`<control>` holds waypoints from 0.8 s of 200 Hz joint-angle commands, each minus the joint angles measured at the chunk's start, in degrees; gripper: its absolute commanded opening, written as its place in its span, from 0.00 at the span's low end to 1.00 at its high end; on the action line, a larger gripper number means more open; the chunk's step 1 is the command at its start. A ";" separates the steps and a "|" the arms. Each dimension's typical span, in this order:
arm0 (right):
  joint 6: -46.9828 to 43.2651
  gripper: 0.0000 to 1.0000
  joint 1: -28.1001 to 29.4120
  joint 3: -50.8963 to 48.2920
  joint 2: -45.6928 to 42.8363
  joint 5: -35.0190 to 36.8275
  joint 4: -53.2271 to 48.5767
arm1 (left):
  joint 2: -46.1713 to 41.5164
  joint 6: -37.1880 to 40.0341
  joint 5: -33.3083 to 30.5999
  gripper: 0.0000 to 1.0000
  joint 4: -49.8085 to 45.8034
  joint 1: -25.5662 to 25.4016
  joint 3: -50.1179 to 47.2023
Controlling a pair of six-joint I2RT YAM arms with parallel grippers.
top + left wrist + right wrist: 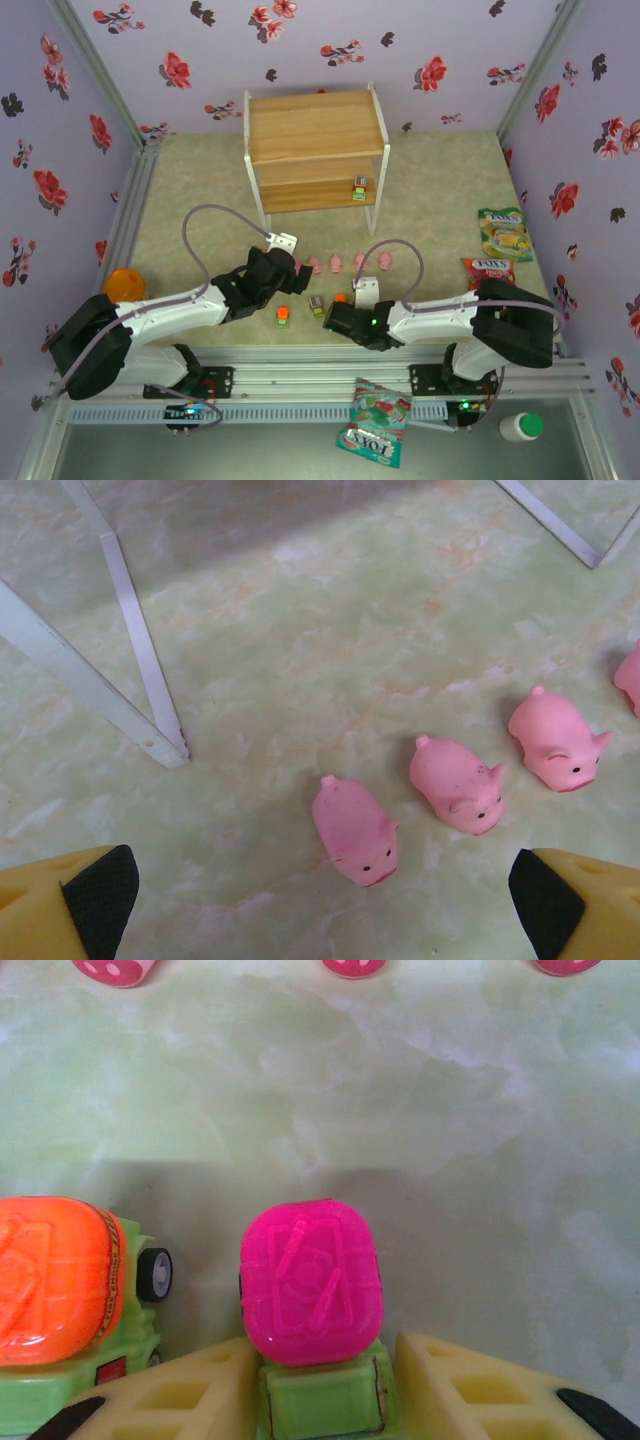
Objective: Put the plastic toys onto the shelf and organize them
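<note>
1. "FOX'S" on the yellow-green snack bag, right side of the frame.
2. "FOX'S", upside down, on the red snack bag just below it.
3. "FOX'S", upside down, on the green-and-red snack bag, bottom centre.

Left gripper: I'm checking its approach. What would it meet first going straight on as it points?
Probably the nearest pink pig, lying ahead between its open fingers; depth is unclear.

Pale green marbled table top, contents as found.
Bears a two-tier wooden shelf on white legs at the far middle, with one blocky toy on the lower board. Carries a row of pink pigs nearer the front, small green-based trucks just before them, two snack bags at the right, and an orange round object at the left edge.
</note>
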 commanded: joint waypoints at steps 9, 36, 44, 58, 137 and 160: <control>1.40 0.39 0.61 -0.05 0.39 2.01 -0.92 | 0.51 0.60 0.40 1.00 -0.70 0.31 1.75; 1.13 0.36 0.56 0.12 0.48 2.20 -1.02 | 0.54 0.60 0.36 1.00 -0.70 0.35 1.75; 0.97 0.36 0.60 0.23 0.52 2.18 -1.04 | 0.52 0.60 0.41 1.00 -0.69 0.35 1.74; 0.92 0.34 0.58 0.52 0.66 2.38 -1.30 | 0.55 0.60 0.40 1.00 -0.78 0.24 1.70; -0.74 0.31 0.64 2.37 -3.37 5.14 -6.22 | 0.66 0.60 0.37 1.00 -0.69 0.30 1.82; -1.57 0.30 0.64 3.69 -5.04 6.39 -8.55 | 0.70 0.52 0.51 1.00 -0.69 0.31 1.91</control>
